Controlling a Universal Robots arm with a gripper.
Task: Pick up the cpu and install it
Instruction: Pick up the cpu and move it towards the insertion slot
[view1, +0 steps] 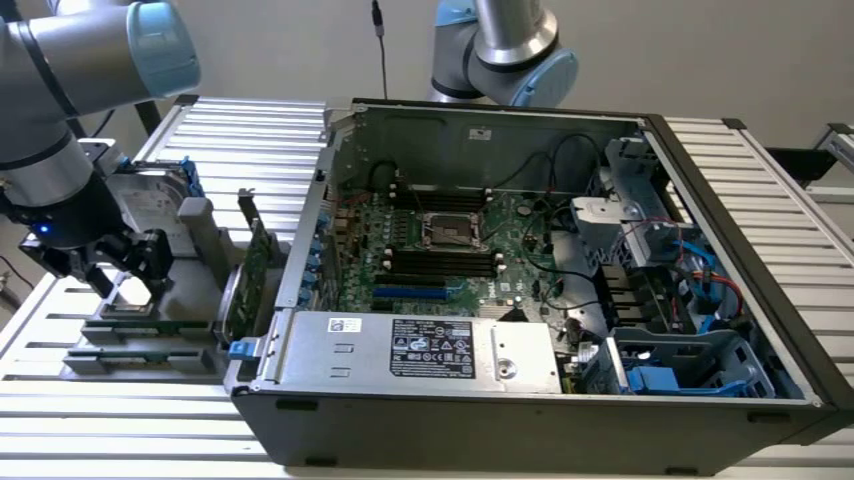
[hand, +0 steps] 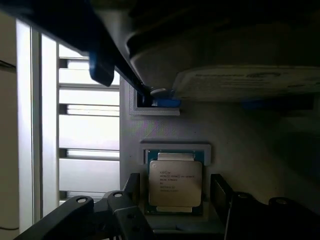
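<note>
Exterior view: gripper (view1: 130, 283) hangs over the cpu (view1: 134, 291), which lies flat in a grey holder (view1: 160, 330) near the tabletop (view1: 134, 440) edge at the exterior view's left, outside the computer case (view1: 400, 420); wrist view: jaws spread, one on either flank of the cpu (hand: 175, 182), which is centred between them; contact not evident.

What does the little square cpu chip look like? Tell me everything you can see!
The cpu is a small flat square with a pale silver metal top, dark printed lettering and a green edge around it. It lies flat in a grey holder. The open gripper has a finger on either side, not touching it.
</note>
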